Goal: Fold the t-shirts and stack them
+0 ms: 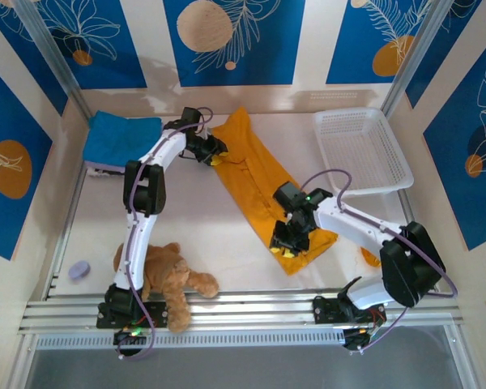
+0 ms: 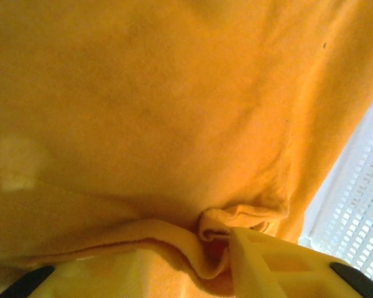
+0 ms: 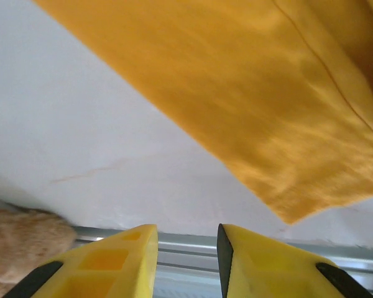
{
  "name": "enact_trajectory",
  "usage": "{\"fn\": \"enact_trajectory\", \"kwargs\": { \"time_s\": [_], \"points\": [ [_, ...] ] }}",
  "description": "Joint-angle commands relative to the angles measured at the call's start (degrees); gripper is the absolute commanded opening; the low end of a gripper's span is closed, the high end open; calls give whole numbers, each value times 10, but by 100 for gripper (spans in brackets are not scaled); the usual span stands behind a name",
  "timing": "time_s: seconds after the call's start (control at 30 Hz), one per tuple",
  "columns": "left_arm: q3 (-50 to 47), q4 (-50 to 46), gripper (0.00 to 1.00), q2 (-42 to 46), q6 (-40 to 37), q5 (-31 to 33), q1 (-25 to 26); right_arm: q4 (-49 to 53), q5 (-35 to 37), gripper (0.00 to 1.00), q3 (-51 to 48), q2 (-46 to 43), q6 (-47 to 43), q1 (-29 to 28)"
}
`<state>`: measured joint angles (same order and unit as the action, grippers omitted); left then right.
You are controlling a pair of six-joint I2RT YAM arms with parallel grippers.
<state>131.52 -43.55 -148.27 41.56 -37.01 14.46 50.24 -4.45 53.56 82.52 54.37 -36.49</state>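
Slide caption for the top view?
Left arm and right arm at opposite ends of the orange t-shirt; blue tee far left, basket far right.

A brown plush teddy (image 1: 166, 279) lay sprawled at the near edge of the white table (image 1: 219, 227), one leg over the metal rail (image 1: 251, 312). From the right wrist its fur showed at lower left, beside that rail. A small lilac object (image 1: 79, 270), too small to identify, sat near the teddy's left. A white slotted basket (image 1: 360, 150) stood at the far right corner. Blue leaf-printed panels (image 1: 227, 40) lined the walls
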Motion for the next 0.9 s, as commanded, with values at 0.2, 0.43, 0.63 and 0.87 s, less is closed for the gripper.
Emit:
{"fn": "enact_trajectory", "kwargs": {
  "time_s": [0.2,0.43,0.63,0.87],
  "points": [
    [-90,-13,40,155,-41,4,-39,-7,18,33,99,171,-68,34],
    [-157,27,41,217,-31,-36,-96,-41,-19,32,111,237,-61,16],
    [-157,2,41,229,-55,-35,-117,-60,-64,32,175,304,-21,-36],
    [-166,-5,41,228,-67,-18,-116,-86,-117,32,319,377,32,-102]
  ]
}}
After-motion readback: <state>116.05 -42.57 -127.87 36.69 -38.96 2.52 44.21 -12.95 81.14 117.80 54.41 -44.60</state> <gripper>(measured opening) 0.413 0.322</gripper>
